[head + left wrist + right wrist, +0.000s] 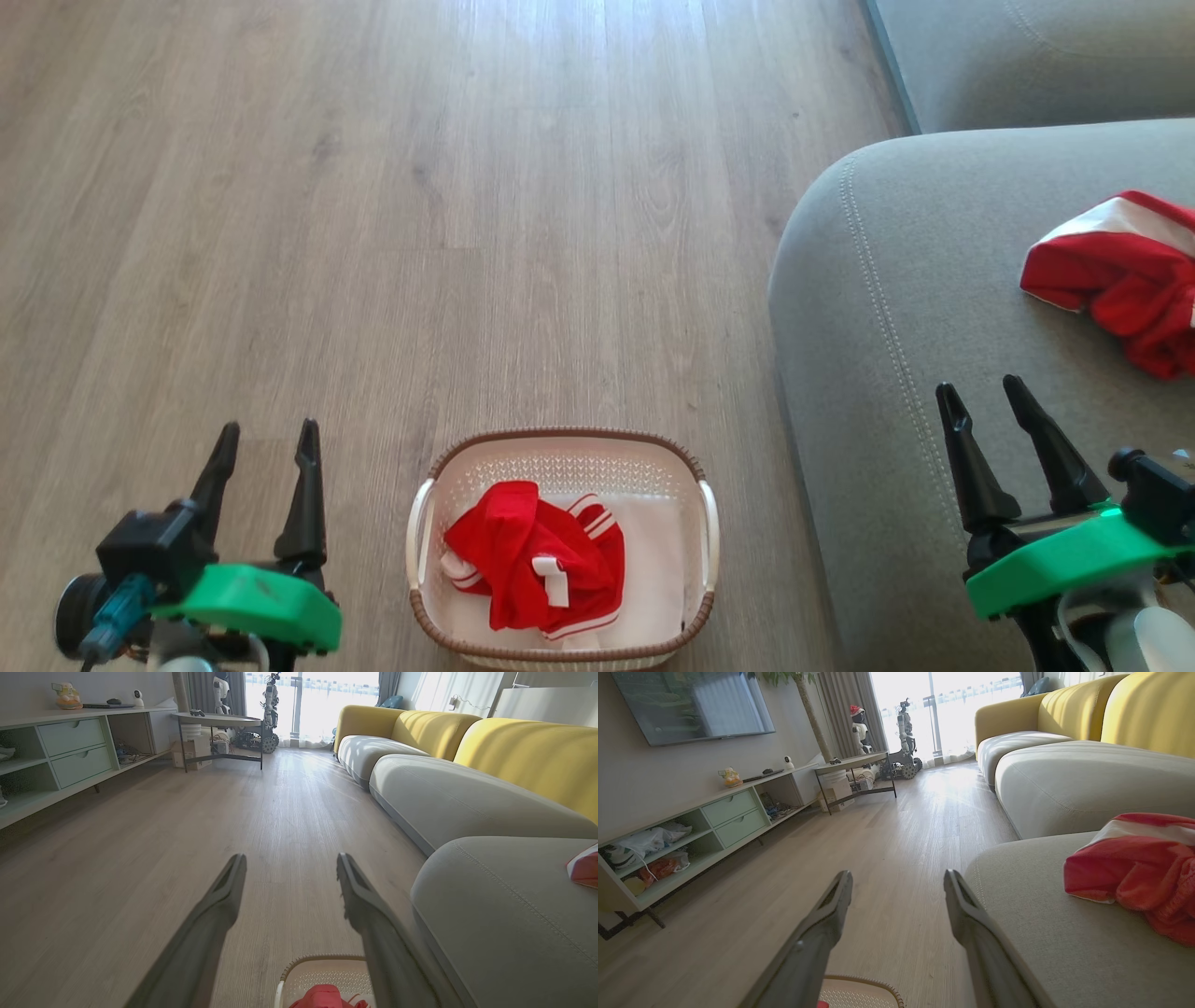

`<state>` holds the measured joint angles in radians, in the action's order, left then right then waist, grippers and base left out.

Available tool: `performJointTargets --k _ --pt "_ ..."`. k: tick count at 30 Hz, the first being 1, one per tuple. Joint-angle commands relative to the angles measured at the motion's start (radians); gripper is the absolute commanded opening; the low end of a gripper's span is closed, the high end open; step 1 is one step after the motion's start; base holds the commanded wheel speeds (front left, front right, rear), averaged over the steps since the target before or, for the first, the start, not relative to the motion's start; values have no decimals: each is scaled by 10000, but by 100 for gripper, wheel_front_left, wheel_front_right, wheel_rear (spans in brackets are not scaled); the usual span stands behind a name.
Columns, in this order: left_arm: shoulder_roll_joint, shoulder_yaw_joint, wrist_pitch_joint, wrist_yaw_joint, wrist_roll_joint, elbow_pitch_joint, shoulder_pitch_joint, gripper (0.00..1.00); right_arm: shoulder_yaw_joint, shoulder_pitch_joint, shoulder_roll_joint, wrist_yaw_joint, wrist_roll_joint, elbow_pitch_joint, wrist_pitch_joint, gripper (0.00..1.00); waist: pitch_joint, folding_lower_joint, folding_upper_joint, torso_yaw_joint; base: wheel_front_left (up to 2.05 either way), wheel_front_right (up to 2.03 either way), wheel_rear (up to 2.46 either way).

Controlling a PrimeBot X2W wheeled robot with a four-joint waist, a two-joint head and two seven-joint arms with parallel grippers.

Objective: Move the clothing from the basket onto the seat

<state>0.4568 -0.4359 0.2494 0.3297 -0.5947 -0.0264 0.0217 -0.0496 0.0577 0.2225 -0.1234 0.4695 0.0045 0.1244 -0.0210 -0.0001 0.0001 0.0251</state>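
Note:
A cream perforated basket (560, 453) with a brown rim stands on the wood floor, bottom centre of the head view. In it lies crumpled red clothing (527, 565) with white stripes and a small white label. Another red and white garment (1116, 275) lies on the grey seat (896, 308) at the right. My left gripper (266, 434) hangs open and empty to the left of the basket. Over the seat's front edge my right gripper (980, 392) stands open and empty too. The left wrist view catches the basket rim (322, 959) and red fabric (324, 996).
A long grey and yellow sofa (467, 751) runs along the right side. Low shelving (710, 821) lines the left wall, and a round-topped table (217, 718) and other robots (903, 723) stand far off by the window. Bare wood floor (420, 205) stretches ahead of the basket.

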Motion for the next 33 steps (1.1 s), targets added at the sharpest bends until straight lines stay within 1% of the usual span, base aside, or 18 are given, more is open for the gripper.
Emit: performJointTargets --k 1,8,18,28,33 --pt "118 601 123 -65 146 -317 -334 100 -183 -107 96 -73 -112 -400 93 100 3 1 -1 -44 0 0 0" --pt "-134 949 123 -283 442 -319 -113 100 -212 -135 21 -73 -262 -459 70 100 87 1 -1 -133 0 0 0" --pt "-422 1176 124 -550 677 -175 -79 100 -200 -154 16 -73 -291 -550 20 100 132 1 -1 -111 0 0 0" --pt "-592 1302 124 -719 804 -79 -58 100 -263 -172 8 -73 -275 -606 -45 100 199 1 -1 -144 0 0 0" --pt "-655 1331 124 -765 871 -88 -173 100 -299 -284 16 -73 -280 -676 -37 100 492 1 -1 -285 0 0 0"
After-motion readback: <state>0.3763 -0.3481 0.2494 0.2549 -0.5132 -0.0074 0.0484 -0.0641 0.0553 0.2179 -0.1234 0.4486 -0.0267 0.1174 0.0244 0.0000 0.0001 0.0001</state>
